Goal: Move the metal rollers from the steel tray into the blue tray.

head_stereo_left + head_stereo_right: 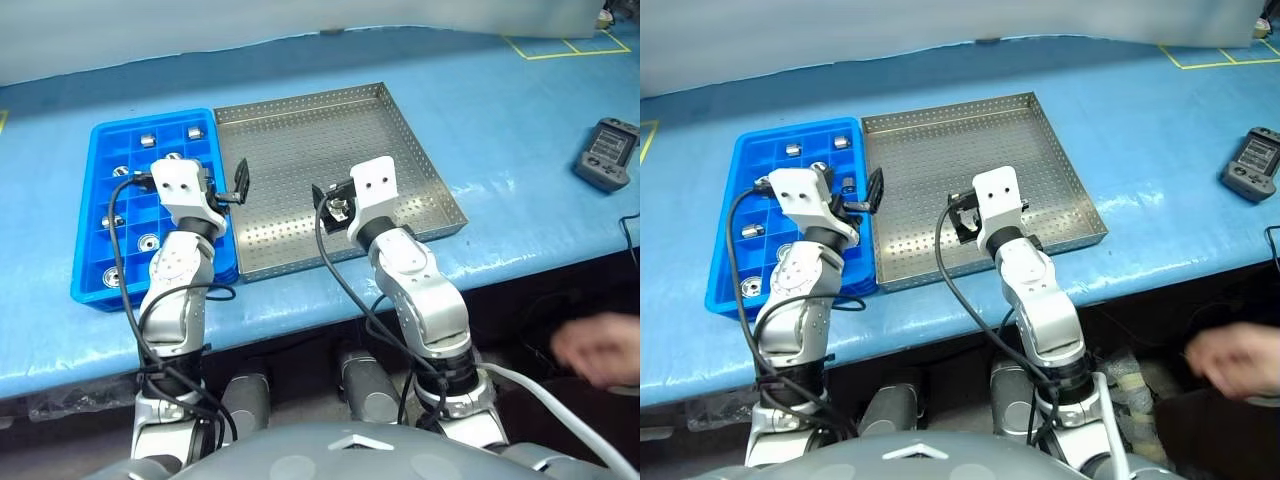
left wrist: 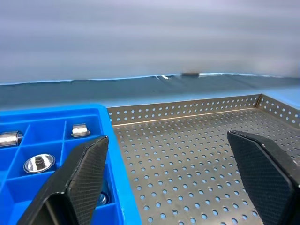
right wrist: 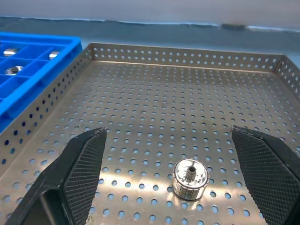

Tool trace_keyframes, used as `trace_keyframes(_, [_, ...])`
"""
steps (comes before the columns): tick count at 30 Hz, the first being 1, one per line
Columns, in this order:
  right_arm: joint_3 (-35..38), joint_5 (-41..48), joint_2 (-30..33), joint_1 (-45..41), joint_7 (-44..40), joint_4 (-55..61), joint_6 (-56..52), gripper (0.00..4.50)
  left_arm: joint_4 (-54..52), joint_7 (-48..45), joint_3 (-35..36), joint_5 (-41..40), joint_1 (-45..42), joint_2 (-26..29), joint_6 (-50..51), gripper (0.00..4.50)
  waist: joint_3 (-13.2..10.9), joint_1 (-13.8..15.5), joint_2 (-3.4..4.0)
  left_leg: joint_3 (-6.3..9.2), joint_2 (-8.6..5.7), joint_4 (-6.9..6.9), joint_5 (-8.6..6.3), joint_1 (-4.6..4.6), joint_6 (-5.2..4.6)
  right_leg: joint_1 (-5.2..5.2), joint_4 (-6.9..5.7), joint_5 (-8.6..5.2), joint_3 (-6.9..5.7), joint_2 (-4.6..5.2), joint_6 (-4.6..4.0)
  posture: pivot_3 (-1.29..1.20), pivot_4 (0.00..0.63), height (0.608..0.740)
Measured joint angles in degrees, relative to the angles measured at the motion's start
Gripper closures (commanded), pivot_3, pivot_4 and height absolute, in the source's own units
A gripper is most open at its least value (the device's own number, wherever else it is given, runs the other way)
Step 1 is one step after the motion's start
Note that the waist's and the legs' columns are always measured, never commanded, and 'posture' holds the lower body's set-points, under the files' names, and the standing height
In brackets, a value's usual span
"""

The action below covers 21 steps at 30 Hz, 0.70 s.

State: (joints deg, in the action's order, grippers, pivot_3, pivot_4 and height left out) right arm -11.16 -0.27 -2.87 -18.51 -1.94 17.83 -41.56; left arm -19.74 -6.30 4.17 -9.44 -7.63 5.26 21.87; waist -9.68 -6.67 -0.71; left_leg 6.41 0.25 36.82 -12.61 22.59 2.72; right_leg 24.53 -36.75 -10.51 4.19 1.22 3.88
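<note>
The right gripper [image 3: 176,176] hangs with its two black fingers spread wide and empty, just above the base of the steel tray [image 1: 400,130], and between those fingers lies a single metal roller [image 3: 190,179], standing on its end on the perforated base, touched by neither finger. In the head views the same roller [image 1: 339,210] sits near the tray's front wall, close under that gripper, and I see no other roller on the grey base, though the gripper and wrist hide a little of it. The left gripper [image 2: 178,183] is also wide open and holds nothing; it hovers over the seam where the blue tray [image 1: 100,135] meets the steel tray, one finger over the blue compartments and the other over the perforated metal. The blue tray, lying just beside the steel tray on its left, already carries several metal rollers [image 1: 148,242], one to a compartment, some upright and some on their sides. By my reading the task is nearly finished: this last visible roller needs to be grasped, carried across, and dropped into a free compartment.
</note>
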Motion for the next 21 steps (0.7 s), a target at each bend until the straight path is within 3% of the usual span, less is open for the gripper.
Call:
trace_keyframes(6, [6.09,1.29,-2.20,-5.36,2.24,-11.91,0.44,0.00,-4.84,-5.44,-5.37,0.05,7.54,4.33,-0.13,0.03,0.00,0.51,0.00,-0.01,0.02,0.16,0.00,0.00,0.00,-0.01,-0.07,-0.05,-0.02,-0.01,-0.09,-0.01,0.150,0.740])
trace_keyframes(21, [8.40,0.61,-1.39,-10.80,4.26,-33.19,7.90,0.00,-9.56,-6.09,-9.39,-0.27,12.66,3.83,1.28,0.03,-0.01,2.52,0.02,-0.02,0.03,0.10,-0.01,0.02,-0.02,0.02,-0.03,-0.10,-0.06,-0.01,-0.17,0.05,0.150,0.740])
